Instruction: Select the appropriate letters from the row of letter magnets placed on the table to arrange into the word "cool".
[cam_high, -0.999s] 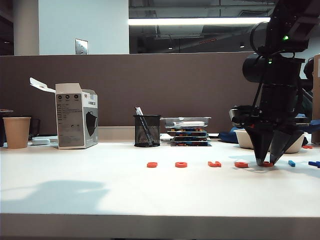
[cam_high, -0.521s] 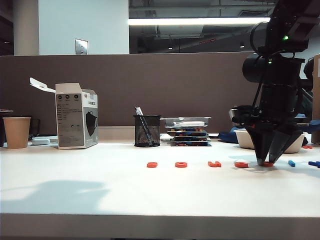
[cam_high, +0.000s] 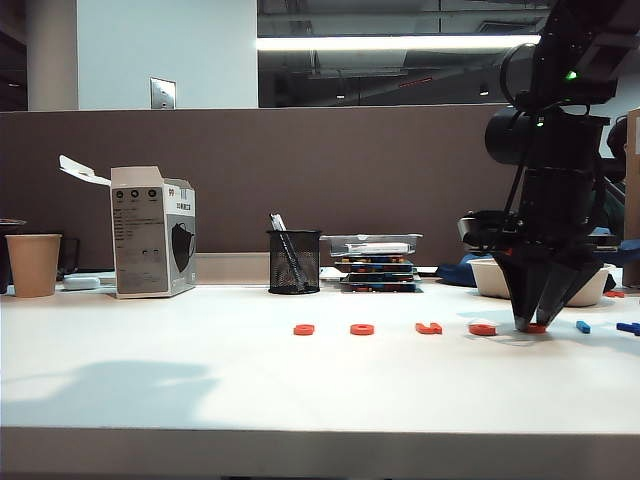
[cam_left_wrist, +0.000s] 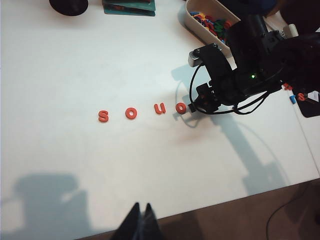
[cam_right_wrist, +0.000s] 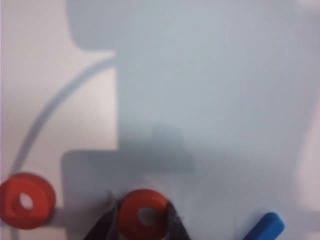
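Note:
The letter magnets lie in a row on the white table (cam_high: 200, 380). In the left wrist view they read S (cam_left_wrist: 103, 116), O (cam_left_wrist: 130, 113), U (cam_left_wrist: 159, 108), O (cam_left_wrist: 180, 107). My right gripper (cam_high: 535, 324) points straight down at the row's right end. Its fingers press both sides of an orange-red ring (cam_right_wrist: 143, 215), which rests on the table. A second ring (cam_right_wrist: 26, 201) lies beside it, and a light-blue bar (cam_right_wrist: 264, 225) on the other side. My left gripper (cam_left_wrist: 141, 209) hovers shut and empty above the table's front edge.
A white tray of spare letters (cam_high: 492, 280) stands behind the right arm. A mesh pen cup (cam_high: 294, 261), stacked boxes (cam_high: 375, 262), a mask carton (cam_high: 152, 232) and a paper cup (cam_high: 33, 264) line the back. Dark blue pieces (cam_high: 628, 326) lie far right.
The right gripper's fingers have drawn in onto the ring at the row's right end. Neither arm has shifted, and the ring stays on the table.

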